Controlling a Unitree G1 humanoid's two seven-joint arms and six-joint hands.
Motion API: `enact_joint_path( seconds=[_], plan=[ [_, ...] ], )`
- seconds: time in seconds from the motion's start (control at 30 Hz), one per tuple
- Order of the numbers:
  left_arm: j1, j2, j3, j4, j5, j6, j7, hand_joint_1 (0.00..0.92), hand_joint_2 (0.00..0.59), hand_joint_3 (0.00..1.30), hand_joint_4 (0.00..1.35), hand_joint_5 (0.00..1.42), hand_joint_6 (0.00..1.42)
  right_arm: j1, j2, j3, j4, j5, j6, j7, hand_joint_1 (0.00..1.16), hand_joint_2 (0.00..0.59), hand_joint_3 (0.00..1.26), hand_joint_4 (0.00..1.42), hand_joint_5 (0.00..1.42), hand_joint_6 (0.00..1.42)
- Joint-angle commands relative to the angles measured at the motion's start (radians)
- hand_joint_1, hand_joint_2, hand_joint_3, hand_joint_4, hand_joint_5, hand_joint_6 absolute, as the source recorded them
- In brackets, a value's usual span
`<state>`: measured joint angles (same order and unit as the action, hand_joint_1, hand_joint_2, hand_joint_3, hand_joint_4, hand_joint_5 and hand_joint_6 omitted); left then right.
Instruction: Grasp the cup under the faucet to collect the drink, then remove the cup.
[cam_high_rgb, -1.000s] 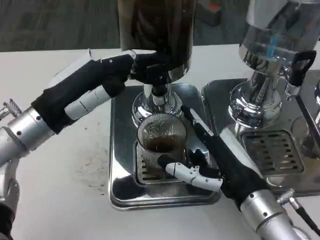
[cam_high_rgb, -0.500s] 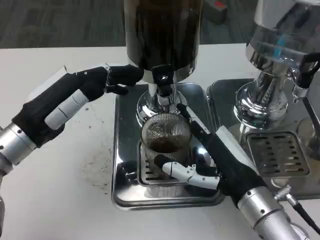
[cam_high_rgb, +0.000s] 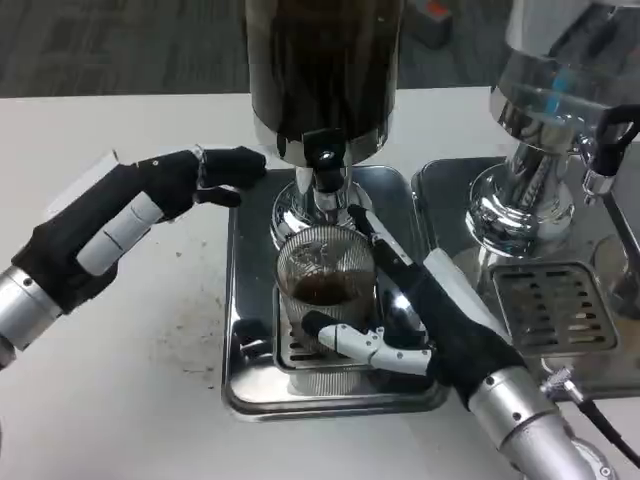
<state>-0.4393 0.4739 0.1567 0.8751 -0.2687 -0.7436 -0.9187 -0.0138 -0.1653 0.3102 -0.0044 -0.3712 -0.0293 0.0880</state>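
A ribbed clear glass cup (cam_high_rgb: 323, 280) with dark drink in its bottom stands on the drip grate (cam_high_rgb: 296, 345) directly under the black faucet (cam_high_rgb: 325, 160) of the dark drink dispenser (cam_high_rgb: 322, 70). My right hand (cam_high_rgb: 420, 315) is open around the cup from the right, thumb across its front and fingers behind it. My left hand (cam_high_rgb: 150, 195) hovers to the left of the dispenser, fingers extended toward it, holding nothing and clear of the faucet lever.
The dispenser sits on a steel tray (cam_high_rgb: 245, 300). A second dispenser (cam_high_rgb: 560, 110) with a clear tank and its own tray and grate (cam_high_rgb: 550, 310) stands to the right. White table (cam_high_rgb: 130, 400) surface lies to the left and front.
My left hand has pulled back from the faucet lever, moving left and down away from the dispenser. The right hand is still open around the cup.
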Motion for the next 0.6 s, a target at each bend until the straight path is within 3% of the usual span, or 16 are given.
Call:
enact_joint_path(
  seconds=[0.03,0.6],
  plan=[
    [0.016,0.017,0.013,-0.003,0.007,0.01,0.013,0.0,0.116,0.34,0.28,0.23,0.29,-0.006,0.007,0.013,0.024,-0.018,0.026,-0.002,0.59,0.194,0.0,0.0,0.0,0.02],
    [0.041,0.021,0.028,-0.008,0.014,0.02,0.024,0.0,0.116,0.36,0.3,0.24,0.3,-0.008,0.037,0.023,0.051,-0.045,0.062,-0.037,0.61,0.188,0.0,0.0,0.0,0.04]
  ],
)
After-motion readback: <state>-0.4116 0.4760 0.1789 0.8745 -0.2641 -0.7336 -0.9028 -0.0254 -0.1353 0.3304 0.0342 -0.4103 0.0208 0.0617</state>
